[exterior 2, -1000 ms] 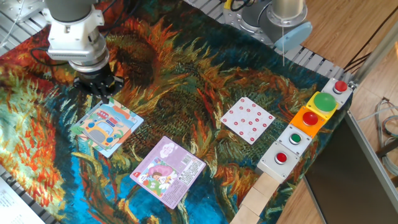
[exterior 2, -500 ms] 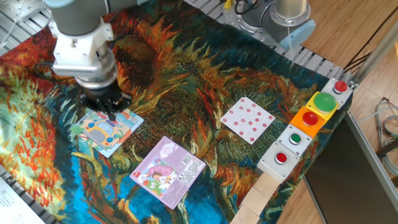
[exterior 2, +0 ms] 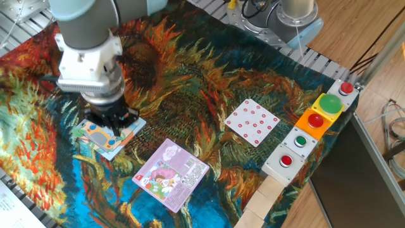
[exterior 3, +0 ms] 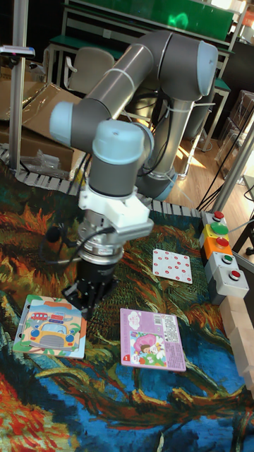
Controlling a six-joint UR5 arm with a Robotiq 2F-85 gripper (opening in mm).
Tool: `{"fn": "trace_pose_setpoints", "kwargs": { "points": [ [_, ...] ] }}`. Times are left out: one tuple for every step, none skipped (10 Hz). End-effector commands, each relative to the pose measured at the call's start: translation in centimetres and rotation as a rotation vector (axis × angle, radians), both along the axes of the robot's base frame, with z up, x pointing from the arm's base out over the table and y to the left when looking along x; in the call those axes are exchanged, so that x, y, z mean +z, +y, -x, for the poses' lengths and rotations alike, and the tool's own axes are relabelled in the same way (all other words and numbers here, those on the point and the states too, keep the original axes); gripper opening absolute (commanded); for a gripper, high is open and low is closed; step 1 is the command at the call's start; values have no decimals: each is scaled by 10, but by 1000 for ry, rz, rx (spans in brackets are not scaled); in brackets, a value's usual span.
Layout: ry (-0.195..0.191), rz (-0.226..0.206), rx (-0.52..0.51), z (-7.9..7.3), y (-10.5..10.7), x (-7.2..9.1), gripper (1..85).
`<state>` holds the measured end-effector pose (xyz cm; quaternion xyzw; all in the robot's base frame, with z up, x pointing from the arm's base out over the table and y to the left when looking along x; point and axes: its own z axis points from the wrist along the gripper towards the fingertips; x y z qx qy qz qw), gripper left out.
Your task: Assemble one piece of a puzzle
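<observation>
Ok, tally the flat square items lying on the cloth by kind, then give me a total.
Picture puzzles: 2, the blue-green puzzle under the pincer and the purple-pink puzzle
White cards with red dots: 1, the dotted card
Total: 3

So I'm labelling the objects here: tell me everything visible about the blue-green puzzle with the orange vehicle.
The puzzle is a flat square board, seemingly card, pale blue and green with an orange cartoon vehicle. It lies flat, turned diamond-wise in the fixed view, on the painted cloth, left of the purple puzzle. The claw is at its far corner; contact cannot be confirmed.
</observation>
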<state>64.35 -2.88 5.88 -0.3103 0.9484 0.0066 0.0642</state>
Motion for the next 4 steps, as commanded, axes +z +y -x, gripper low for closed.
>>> {"fn": "trace_pose_setpoints", "kwargs": {
  "points": [
    [-1, 5, -29, -13, 16, -3, 13],
    [-6, 21, -30, -14, 11, -2, 13],
    [-12, 16, -31, -16, 12, -2, 13],
    [-18, 8, -35, -18, 14, -2, 13]
  ]
}}
